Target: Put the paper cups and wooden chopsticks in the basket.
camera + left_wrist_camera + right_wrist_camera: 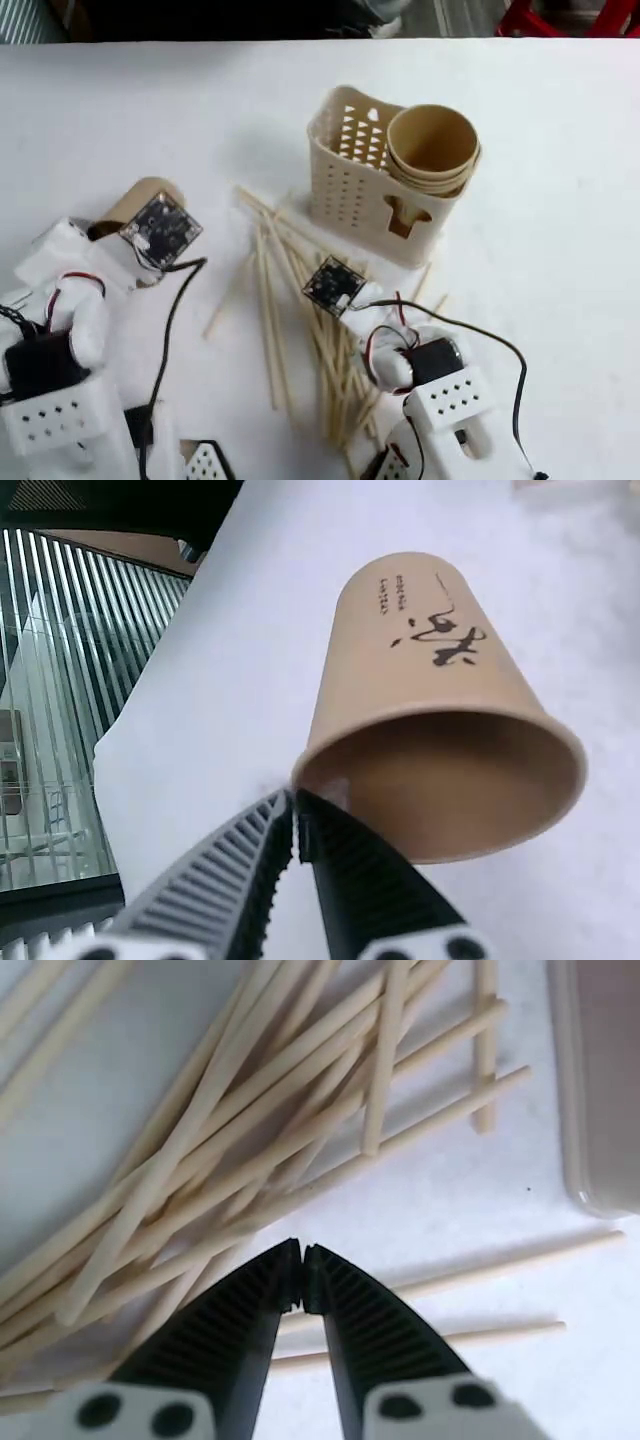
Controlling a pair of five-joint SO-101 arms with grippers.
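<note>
A brown paper cup (440,710) lies on its side on the white table, its mouth facing my left gripper (297,802). That gripper is shut, and its tips touch the cup's rim at the lower edge. In the high view this cup (140,200) is at the left. A cream slotted basket (350,185) stands in the middle with a stack of paper cups (432,150) inside. Several wooden chopsticks (300,320) lie scattered in front of the basket. My right gripper (302,1260) hovers shut just over the chopsticks (300,1130), holding nothing.
The basket's corner (600,1080) is close beside the right gripper. Both arm bases (60,400) stand at the table's near edge. Open white tabletop (560,260) stretches right of the basket and behind it.
</note>
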